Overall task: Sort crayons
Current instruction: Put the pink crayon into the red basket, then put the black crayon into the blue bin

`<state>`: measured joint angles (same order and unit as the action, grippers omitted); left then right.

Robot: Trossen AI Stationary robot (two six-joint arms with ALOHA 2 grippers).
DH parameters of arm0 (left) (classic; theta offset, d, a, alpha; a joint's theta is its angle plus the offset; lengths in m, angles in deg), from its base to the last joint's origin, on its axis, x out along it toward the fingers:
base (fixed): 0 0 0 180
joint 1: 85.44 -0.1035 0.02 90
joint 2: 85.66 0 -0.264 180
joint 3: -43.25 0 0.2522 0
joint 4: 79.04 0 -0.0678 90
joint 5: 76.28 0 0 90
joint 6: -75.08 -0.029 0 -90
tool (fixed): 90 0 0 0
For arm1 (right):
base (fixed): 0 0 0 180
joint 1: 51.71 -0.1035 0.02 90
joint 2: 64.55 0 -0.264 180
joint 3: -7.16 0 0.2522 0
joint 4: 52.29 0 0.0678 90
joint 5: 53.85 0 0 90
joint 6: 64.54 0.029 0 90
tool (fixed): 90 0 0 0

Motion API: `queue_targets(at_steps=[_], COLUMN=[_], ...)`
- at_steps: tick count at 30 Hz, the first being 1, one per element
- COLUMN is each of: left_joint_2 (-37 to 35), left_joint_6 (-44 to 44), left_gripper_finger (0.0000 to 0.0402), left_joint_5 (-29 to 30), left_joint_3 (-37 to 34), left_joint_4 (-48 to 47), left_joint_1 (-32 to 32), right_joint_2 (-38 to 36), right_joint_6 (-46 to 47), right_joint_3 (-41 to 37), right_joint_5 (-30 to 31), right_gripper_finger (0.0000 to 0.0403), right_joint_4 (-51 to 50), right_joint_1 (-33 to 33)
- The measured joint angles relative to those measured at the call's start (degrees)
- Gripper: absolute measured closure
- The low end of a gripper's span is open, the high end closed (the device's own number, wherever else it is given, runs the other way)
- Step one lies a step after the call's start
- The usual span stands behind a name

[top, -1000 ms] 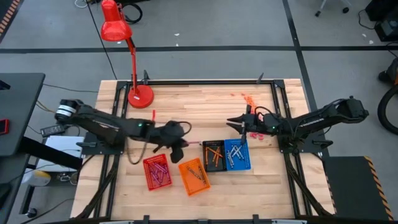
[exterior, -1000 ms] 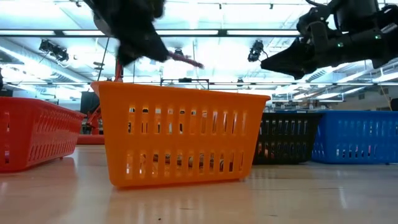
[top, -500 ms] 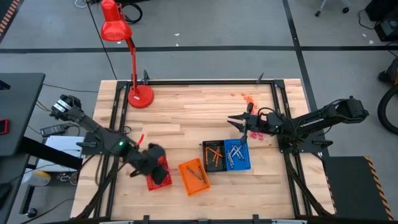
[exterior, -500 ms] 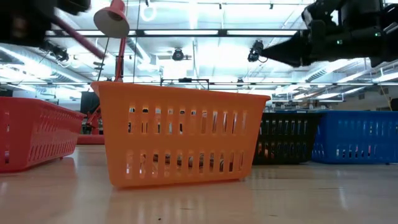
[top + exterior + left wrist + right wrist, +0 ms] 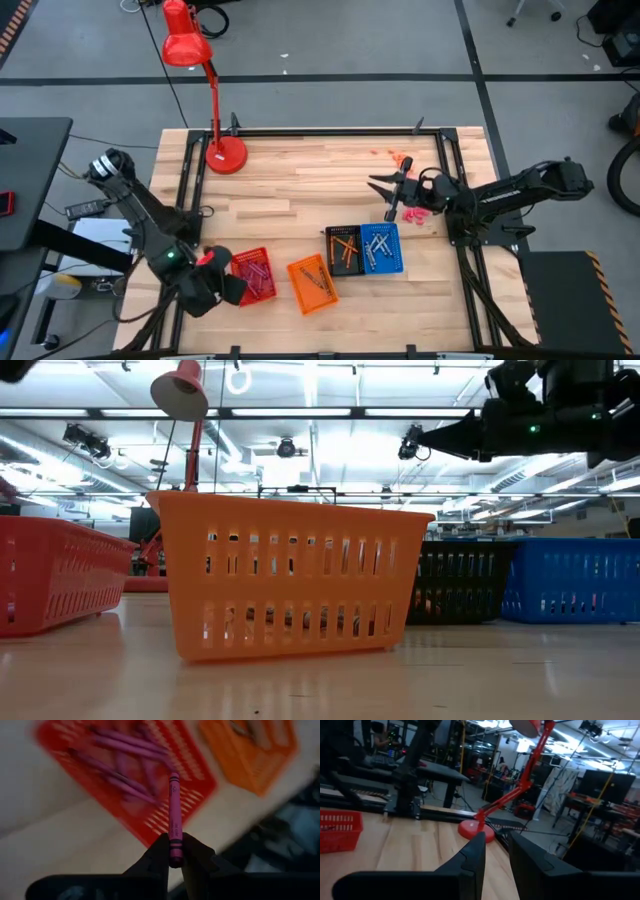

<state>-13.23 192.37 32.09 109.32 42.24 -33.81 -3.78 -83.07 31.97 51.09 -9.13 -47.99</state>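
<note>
My left gripper hangs by the near left corner of the red basket and is shut on a magenta crayon. In the left wrist view several magenta crayons lie in that red basket. My right gripper stands open and level above the table, beyond the blue basket, with nothing between its fingers. The orange basket and the black basket also hold crayons. My left gripper pinches the magenta crayon by one end between its two fingers. The fingers slant down from above, and the crayon sticks out forward along them. It is lifted clear, its free end over the red basket's edge.
Loose bright pink pieces lie under the right arm, and orange ones lie farther back. A red desk lamp stands at the far left. The four baskets sit in a row near the front edge.
My left gripper has swung with the magenta crayon from above the table's middle toward the left and near edge, past the red basket, rolling its wrist as it went. My right gripper has tipped up from slanting down to about level.
</note>
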Motion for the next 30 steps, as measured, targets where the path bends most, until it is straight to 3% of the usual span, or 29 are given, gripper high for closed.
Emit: queue_targets(at_steps=[8, 21, 30], left_joint_2=[3.5, 8.2, 8.2], left_joint_6=[4.1, 0.8, 0.2], left_gripper_finger=[0.0358, 0.0356, 0.0287], left_joint_5=[0.0, -2.8, -2.3], left_joint_3=[0.0, 0.0, 0.0], left_joint_4=[-6.0, -4.0, -5.2], left_joint_1=[-2.3, -4.8, -5.3], right_joint_2=[0.0, 0.0, 0.0], right_joint_6=[1.4, 2.5, 2.5], right_joint_3=[0.0, 0.0, 0.0], right_joint_5=[-1.6, -1.6, -1.7], right_gripper_finger=[0.0314, 0.0314, 0.0314], right_joint_4=[-0.5, -1.6, -1.7], right_joint_1=[1.2, 1.3, 1.3])
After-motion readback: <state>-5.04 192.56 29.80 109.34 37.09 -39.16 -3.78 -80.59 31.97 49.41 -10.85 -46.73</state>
